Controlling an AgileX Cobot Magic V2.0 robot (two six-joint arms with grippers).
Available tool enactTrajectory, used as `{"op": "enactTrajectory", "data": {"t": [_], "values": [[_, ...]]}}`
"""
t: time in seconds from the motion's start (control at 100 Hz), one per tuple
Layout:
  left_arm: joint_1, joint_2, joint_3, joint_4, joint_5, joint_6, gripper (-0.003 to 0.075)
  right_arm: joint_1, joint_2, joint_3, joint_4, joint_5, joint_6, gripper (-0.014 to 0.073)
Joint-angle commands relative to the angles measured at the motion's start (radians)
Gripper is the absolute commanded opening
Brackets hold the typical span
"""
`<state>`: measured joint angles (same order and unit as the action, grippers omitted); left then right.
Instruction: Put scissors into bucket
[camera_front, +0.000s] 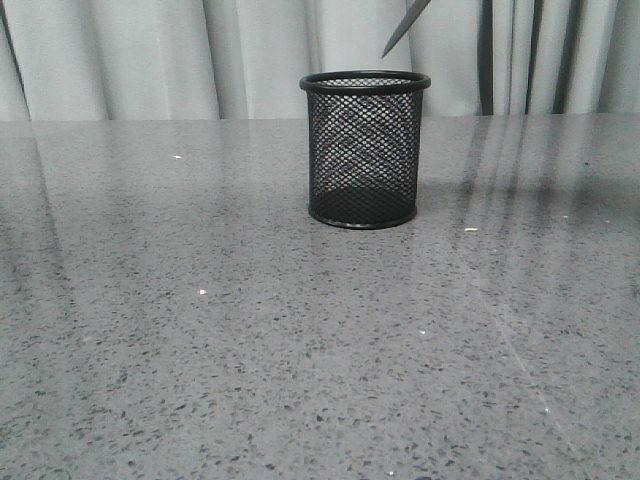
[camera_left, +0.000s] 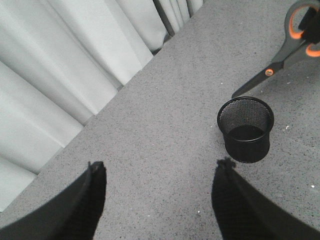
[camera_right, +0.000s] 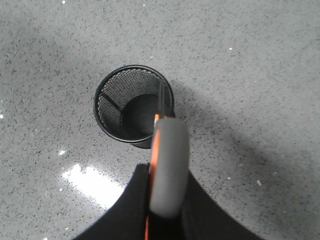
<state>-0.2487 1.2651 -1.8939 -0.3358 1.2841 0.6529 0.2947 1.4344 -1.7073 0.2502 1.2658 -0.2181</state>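
Scissors (camera_left: 292, 42) hang tilted in the air above the bucket (camera_front: 364, 150), blade tip pointing down toward its open mouth, nothing between the two; pale curtains (camera_front: 150, 55) close off the far edge of the speckled grey bench (camera_front: 200, 350). Dark grey handles lined orange and dark blades show in the left wrist view, whereas the front view catches only the blade tip. Right hand (camera_right: 162, 210) is clamped on the scissors' handle, seen end-on over the black mesh bucket. Left hand (camera_left: 160, 170) hovers with its fingers spread apart, holding nothing
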Motion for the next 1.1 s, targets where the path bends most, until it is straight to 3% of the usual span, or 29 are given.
{"op": "enactTrajectory", "data": {"t": [0.0,0.85,0.97,1.09], "values": [[0.002,-0.017,-0.029,-0.036,-0.015,-0.011,0.0420,0.012,-0.006,-0.034,0.011,0.027,0.003,-0.0039],[0.002,-0.015,-0.029,-0.036,-0.017,-0.011,0.0420,0.060,0.170,-0.081,-0.026,0.027,0.003,-0.0037],[0.002,-0.015,-0.029,-0.036,-0.017,-0.011,0.0420,0.060,0.183,-0.081,0.000,0.027,0.003,0.0064],[0.002,-0.015,-0.029,-0.036,-0.017,-0.011,0.0420,0.060,0.187,-0.081,0.011,0.027,0.003,0.0284]]}}
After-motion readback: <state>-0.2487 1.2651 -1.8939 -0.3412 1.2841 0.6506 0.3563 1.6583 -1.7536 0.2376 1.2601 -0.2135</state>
